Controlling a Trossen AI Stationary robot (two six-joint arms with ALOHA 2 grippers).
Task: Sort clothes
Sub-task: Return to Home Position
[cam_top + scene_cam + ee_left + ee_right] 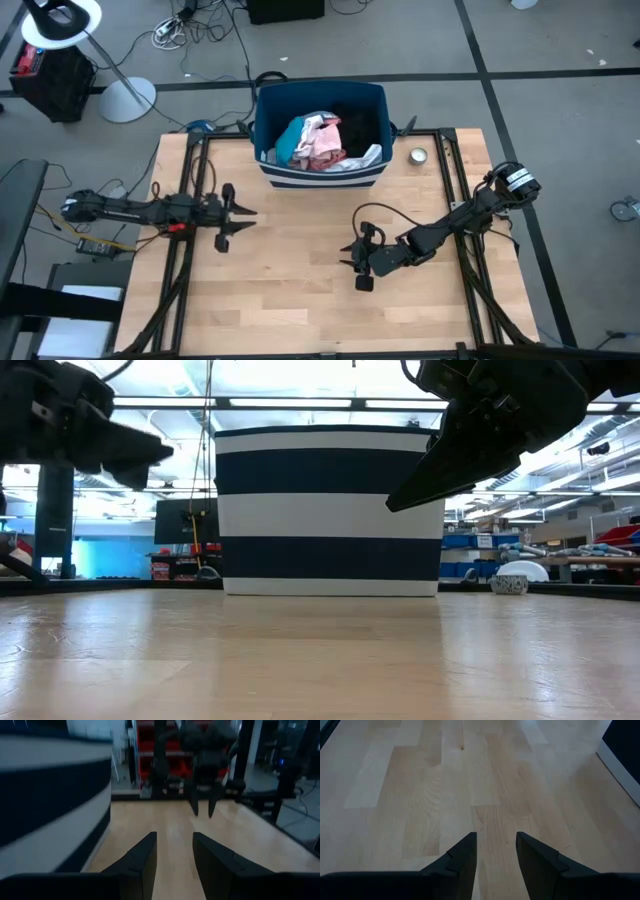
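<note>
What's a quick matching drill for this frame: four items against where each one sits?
Column 1
1. clothes
2. tin
3. left gripper
4. right gripper

Column 2
A. open and empty, above the left part of the table
B. piled inside the bin
C. open and empty, above bare wood right of centre
D. on the wood beside the bin, on the right arm's side

Pairs: 1-B, 2-D, 3-A, 4-C
</note>
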